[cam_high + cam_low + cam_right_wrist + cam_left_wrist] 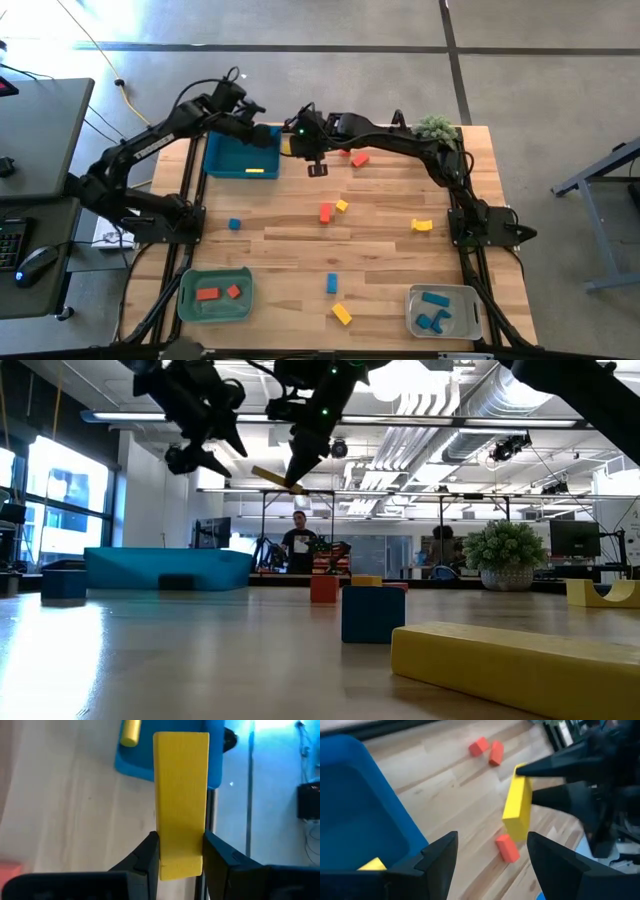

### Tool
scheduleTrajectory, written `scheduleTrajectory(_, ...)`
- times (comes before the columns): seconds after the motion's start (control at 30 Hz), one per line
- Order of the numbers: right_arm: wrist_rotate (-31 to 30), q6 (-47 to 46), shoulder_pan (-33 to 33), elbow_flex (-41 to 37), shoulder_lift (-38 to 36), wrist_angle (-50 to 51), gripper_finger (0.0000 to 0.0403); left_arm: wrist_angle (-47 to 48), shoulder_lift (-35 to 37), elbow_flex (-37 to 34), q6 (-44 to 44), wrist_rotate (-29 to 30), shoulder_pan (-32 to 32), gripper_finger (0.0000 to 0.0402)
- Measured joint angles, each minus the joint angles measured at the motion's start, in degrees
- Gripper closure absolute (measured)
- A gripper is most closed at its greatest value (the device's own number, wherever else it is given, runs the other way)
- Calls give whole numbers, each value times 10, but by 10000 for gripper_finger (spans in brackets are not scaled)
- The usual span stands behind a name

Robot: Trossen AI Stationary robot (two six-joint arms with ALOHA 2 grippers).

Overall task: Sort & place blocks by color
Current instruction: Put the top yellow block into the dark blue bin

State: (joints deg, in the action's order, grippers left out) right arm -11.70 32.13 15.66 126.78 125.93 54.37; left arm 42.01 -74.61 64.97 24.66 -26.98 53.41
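The right claw [180, 855] is clenched on one end of a long yellow wooden bar [181, 795], held in the air beside the blue plastic tray [240, 155]. With that end-only grip the bar could pivot or slip and land on the surface. It could also strike the left claw [490, 855], spread wide just beside it.

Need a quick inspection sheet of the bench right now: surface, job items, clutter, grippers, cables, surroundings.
Surface: wooden table, dry.
Job's things: yellow bar held beside the blue tray; green tray holds two red blocks; grey tray holds blue ones; loose blocks across the middle.
Clutter: potted plant at far right corner.
Grippers: right gripper shut on the bar; left gripper open over the blue tray.
Cables: yellow cable on the floor.
Surroundings: person standing far behind.
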Motion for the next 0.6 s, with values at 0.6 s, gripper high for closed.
scheduleTrajectory(0.6,-29,-67,-4,-1,0,-32,315,-92,-48,0,23,-54,-3,172)
